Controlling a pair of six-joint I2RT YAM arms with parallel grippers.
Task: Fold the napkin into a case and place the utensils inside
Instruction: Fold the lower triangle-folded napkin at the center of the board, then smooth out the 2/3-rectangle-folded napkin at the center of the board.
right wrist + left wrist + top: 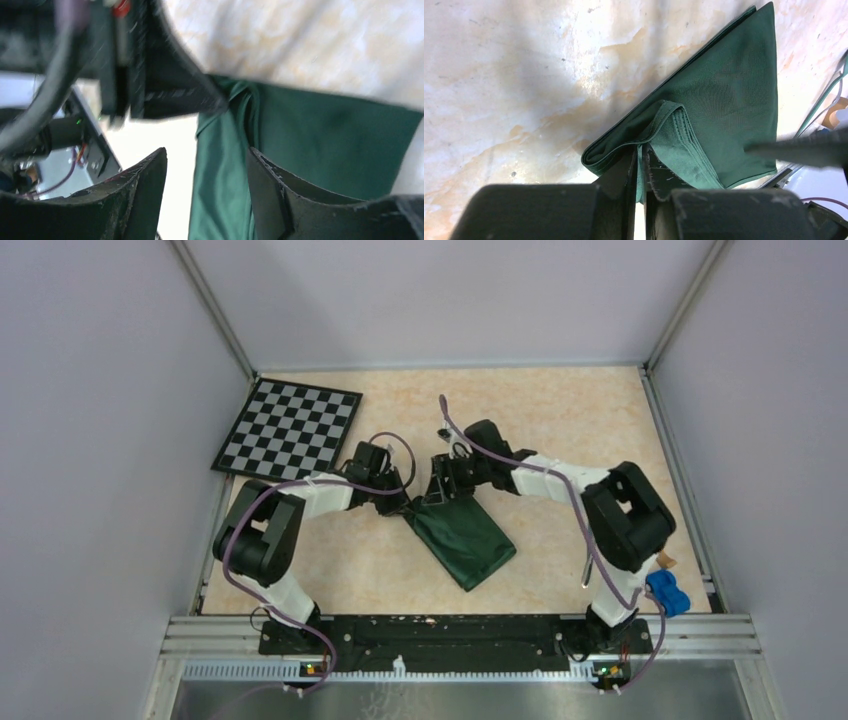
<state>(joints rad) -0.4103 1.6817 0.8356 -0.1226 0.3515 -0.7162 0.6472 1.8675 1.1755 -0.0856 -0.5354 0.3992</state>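
Partly within left pincer (pixel 641 162): case (pixel 724 100)

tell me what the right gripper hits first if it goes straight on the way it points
Probably the folded napkin: its lifted edge lies between the fingers of the open right gripper. Beyond it is the left gripper, pinching that edge; depth is unclear.

Left arm (pixel 262 540): elbow is sitting high near its base, forearm is lying forward and inward, wrist is tilting down.

Left gripper (pixel 640 172): fingers are standing almost together, pinching a hem of the napkin (pixel 724 100) between them.

Right arm (pixel 628 515): elbow is folding up over its base, forearm is lying inward toward the left arm.

Right gripper (pixel 206 155): jaws are standing well apart, tips pointing down over the napkin's edge, not clamping it.

The two grippers are sitting just beside each other.
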